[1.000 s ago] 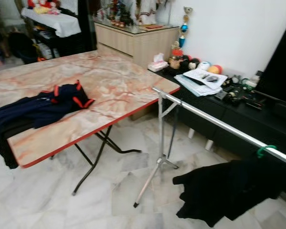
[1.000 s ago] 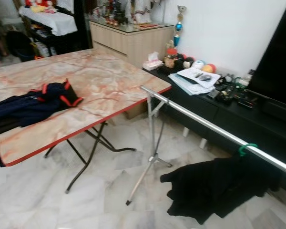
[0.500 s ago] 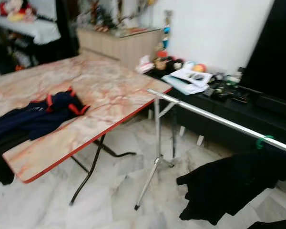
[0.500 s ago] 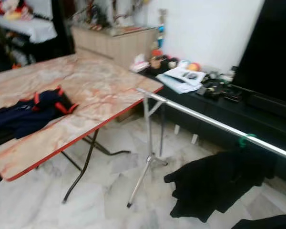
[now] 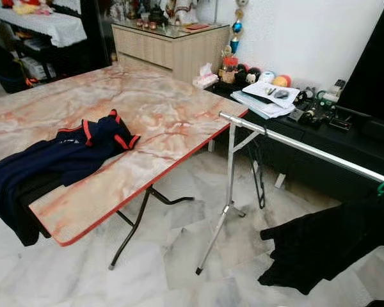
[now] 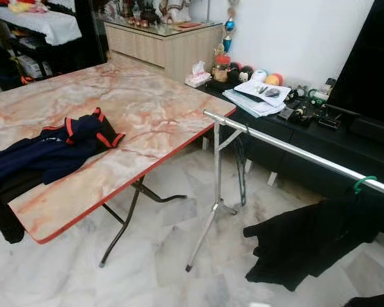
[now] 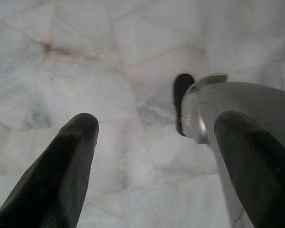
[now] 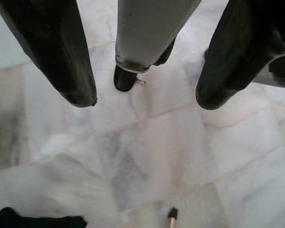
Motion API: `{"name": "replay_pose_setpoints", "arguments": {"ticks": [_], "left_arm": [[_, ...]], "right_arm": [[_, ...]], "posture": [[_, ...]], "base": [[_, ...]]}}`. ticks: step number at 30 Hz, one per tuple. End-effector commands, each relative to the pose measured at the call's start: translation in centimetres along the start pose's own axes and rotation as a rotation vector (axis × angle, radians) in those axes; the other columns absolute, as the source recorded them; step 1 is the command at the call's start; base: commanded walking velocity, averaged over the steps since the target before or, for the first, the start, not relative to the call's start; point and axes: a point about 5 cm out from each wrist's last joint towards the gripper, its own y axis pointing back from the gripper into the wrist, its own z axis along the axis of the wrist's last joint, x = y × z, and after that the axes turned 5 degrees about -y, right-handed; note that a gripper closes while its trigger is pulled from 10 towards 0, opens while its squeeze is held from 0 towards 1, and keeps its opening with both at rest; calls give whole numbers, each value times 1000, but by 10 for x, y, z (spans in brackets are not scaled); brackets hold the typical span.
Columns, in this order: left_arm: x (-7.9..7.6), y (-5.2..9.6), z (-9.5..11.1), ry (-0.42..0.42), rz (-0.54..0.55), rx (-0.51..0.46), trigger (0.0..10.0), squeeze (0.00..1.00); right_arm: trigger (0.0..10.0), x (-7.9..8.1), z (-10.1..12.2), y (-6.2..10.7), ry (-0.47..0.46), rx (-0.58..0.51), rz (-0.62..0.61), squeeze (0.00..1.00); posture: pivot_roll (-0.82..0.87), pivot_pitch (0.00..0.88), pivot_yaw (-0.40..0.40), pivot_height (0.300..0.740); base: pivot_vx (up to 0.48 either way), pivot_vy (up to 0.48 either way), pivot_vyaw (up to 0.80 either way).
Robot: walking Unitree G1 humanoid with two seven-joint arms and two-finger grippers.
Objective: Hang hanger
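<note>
Green plastic shows at the hook of the hanger [image 6: 365, 183], already hooked over the silver rail [image 6: 294, 152] of the drying rack, with a black garment [image 6: 307, 240] drooping from it toward the marble floor [image 6: 160, 268]. I judge the hanger light and fairly stiff, the hook smooth and apt to slide along the metal, while the cloth on it is soft and will swing and drag; the neck just under the hook looks the best place to take hold, though the garment covers the shoulders and I cannot see their shape.

Dark navy clothing with red trim [image 5: 57, 157] lies on the marbled counter [image 5: 160, 121], partly spilling over its near edge; no hanger can be made out in it.

Both arms hang low. The left tool [image 7: 156, 142] has its two black fingers spread wide over bare floor, holding nothing. The right tool [image 8: 142, 95] is likewise spread and empty, pointing at the floor with a rack foot [image 8: 172, 213] nearby. Relative to either tool, the hung hanger is well above and apart, nearer the right tool; the counter clothing is on the left tool's side, also well apart.
</note>
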Motion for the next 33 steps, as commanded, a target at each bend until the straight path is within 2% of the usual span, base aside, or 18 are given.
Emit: {"name": "replay_pose_setpoints", "arguments": {"ticks": [1,8,11,16,33], "left_arm": [[-4,0,-1,-19,-10,10,10000,0],[-2,0,-1,-24,-10,10,10000,0],[-2,0,-1,-24,-10,10,10000,0],[-2,0,-2,-24,-11,11,10000,0],[-1,0,-2,-21,-10,13,10000,0]], "right_arm": [[10000,-8,-6,2,3,12,-22,0],[10000,-10,-10,2,19,22,-25,0],[10000,-11,-11,3,20,23,-25,0],[10000,-10,-12,3,17,18,-23,0],[10000,-7,-10,2,26,15,-16,0]], "posture": [[99,0,-3,740],[102,0,0,740],[102,0,1,740],[100,0,2,740],[102,0,1,740]], "base": [[0,0,0],[0,0,0],[0,368,0],[0,365,616],[0,379,0]]}}
